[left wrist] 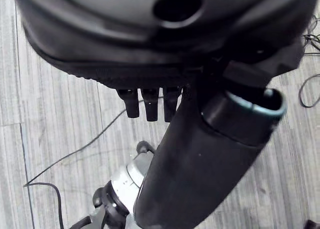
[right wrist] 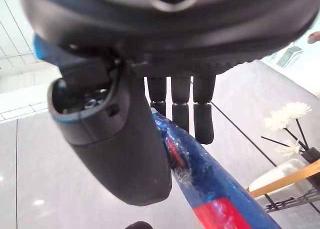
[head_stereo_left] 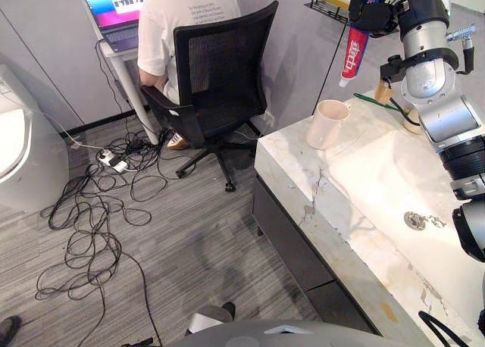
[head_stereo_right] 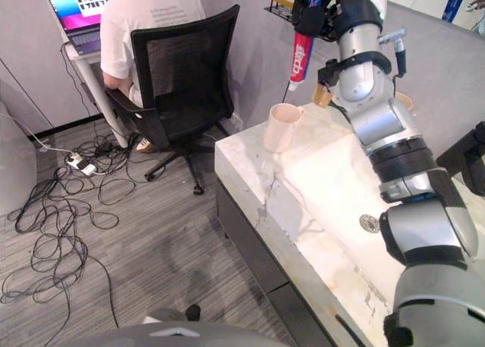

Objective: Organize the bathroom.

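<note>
1. Leftmost, a toilet (head_stereo_left: 19,146) stands at the room's edge, with loose cables (head_stereo_left: 91,211) tangled across the grey floor (head_stereo_left: 204,248) beside it.
2. Next, a person (head_stereo_left: 178,21) in a white shirt sits with their back turned on a black office chair (head_stereo_left: 220,82), facing a laptop (head_stereo_left: 114,10) on a small white desk (head_stereo_left: 121,59).
3. Further right, a white marble counter (head_stereo_left: 303,173) with a sunken sink (head_stereo_left: 394,180) holds a pale cup (head_stereo_left: 327,123) standing upright near its back left corner.
4. Behind the cup, a dark-handled toothbrush (head_stereo_left: 379,101) lies flat on the counter.
5. High above the cup, the right hand (head_stereo_left: 371,14) grasps a toothpaste tube (head_stereo_left: 353,53), fingers (right wrist: 204,114) and thumb curled around its blue upper part.
6. That tube hangs almost upright, long axis near vertical, its white cap pointing down toward the counter and its flat end hidden up in the hand. It is well clear of the cup and counter.
7. Close beside the hand, a yellow-rimmed wire shelf (head_stereo_left: 327,0) is fixed to the wall.
8. Separately, the left hand (left wrist: 150,101) hangs over the floor with its fingers relaxed, holding nothing.
</note>
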`<state>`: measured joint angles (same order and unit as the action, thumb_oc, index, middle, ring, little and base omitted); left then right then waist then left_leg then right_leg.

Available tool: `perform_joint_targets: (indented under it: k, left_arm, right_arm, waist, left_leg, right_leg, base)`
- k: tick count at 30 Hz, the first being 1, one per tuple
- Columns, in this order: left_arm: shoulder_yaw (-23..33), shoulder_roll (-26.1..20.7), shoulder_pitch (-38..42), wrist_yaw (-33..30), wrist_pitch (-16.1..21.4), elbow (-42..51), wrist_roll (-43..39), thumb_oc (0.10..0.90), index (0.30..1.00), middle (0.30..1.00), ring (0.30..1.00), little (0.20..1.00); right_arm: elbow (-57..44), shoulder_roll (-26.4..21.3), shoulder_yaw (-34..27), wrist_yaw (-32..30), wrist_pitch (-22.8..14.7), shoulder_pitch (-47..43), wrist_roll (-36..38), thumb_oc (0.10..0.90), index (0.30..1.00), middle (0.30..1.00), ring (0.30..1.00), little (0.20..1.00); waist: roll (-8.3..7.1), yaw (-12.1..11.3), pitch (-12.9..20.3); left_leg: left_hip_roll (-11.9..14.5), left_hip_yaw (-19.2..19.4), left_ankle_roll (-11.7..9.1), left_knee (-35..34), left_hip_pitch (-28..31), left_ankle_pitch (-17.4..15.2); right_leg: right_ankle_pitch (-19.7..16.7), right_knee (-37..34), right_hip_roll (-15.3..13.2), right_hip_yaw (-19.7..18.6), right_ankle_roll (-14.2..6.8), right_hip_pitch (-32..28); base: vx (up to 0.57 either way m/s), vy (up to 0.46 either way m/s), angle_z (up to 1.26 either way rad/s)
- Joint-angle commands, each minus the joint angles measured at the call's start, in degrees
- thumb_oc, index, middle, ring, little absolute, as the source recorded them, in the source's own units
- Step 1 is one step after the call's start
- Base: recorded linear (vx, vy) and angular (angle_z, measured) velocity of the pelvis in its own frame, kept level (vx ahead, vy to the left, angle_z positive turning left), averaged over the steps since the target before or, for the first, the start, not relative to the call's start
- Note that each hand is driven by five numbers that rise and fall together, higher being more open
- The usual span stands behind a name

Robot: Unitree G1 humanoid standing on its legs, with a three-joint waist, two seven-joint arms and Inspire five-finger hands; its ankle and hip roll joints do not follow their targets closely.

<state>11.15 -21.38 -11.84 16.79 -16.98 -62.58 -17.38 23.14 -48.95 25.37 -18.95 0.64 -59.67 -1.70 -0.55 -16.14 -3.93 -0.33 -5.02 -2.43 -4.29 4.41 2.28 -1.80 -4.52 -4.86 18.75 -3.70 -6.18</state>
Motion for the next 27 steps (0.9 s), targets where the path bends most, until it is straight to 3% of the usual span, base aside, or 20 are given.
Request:
perform_joint_targets:
  k: [1,27]
  left_arm:
    - [-2.8,-5.3,-1.1,1.1,2.3,-3.4,1.0,0.800,0.900,0.900,0.900,0.900]
    - [-2.6,-5.6,-1.5,1.7,3.9,-4.3,1.5,0.800,0.900,0.900,0.900,0.900]
  right_arm:
    - [1.2,-3.9,1.3,-5.5,-2.8,-11.0,-2.6,0.400,0.300,0.300,0.300,0.300]
    - [6.3,-0.9,1.0,-6.9,-2.3,-10.1,-0.3,0.400,0.300,0.300,0.300,0.300]
  waist:
    - [-1.24,-0.6,5.1]
    - [-0.31,-2.2,4.0]
  left_leg:
    - [1.6,2.4,-1.9,3.1,-1.6,-3.7]
    - [1.2,0.0,-1.9,4.8,-2.8,-4.0]
  right_leg:
    - [5.3,3.6,-2.2,-0.5,-3.2,-1.0]
    - [6.3,5.5,-2.5,0.7,-2.4,-0.7]
  base:
    - [0.01,-0.033,-0.01]
    - [0.01,0.004,0.03]
